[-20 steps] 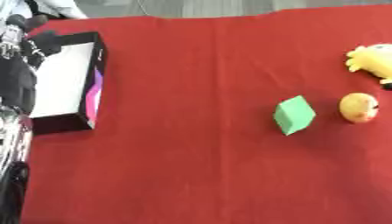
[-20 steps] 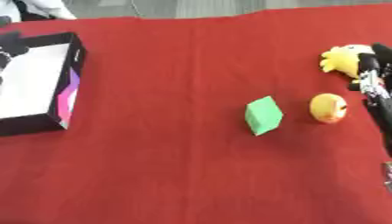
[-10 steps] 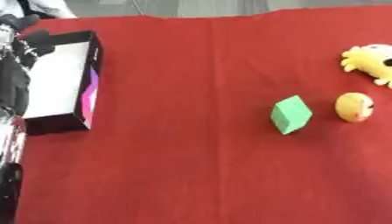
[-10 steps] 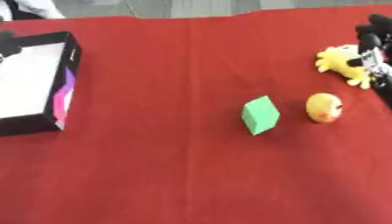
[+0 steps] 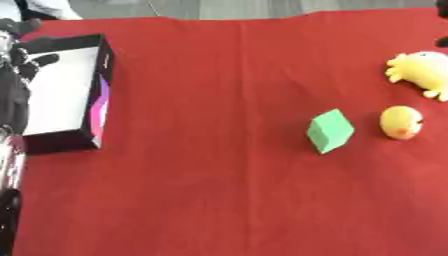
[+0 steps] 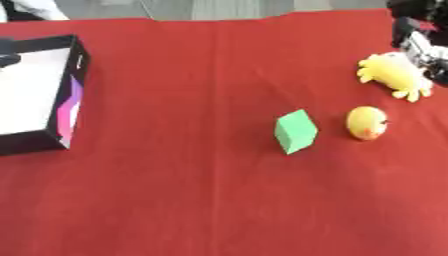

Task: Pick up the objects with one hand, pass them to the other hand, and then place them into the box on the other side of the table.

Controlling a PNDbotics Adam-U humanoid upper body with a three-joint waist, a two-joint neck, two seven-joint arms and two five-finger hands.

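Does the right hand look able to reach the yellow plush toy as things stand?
Probably yes: the right hand is right beside the yellow plush toy, with nothing between them; the green block and yellow ball lie nearer the camera.

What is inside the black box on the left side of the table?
The box shows only its bare white floor, with no toy on it. The left hand covers its left part, so that part cannot be checked.

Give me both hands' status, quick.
Left hand: over the box, fingers unclear, cannot tell.
Right hand: above the yellow plush toy, cannot tell either.
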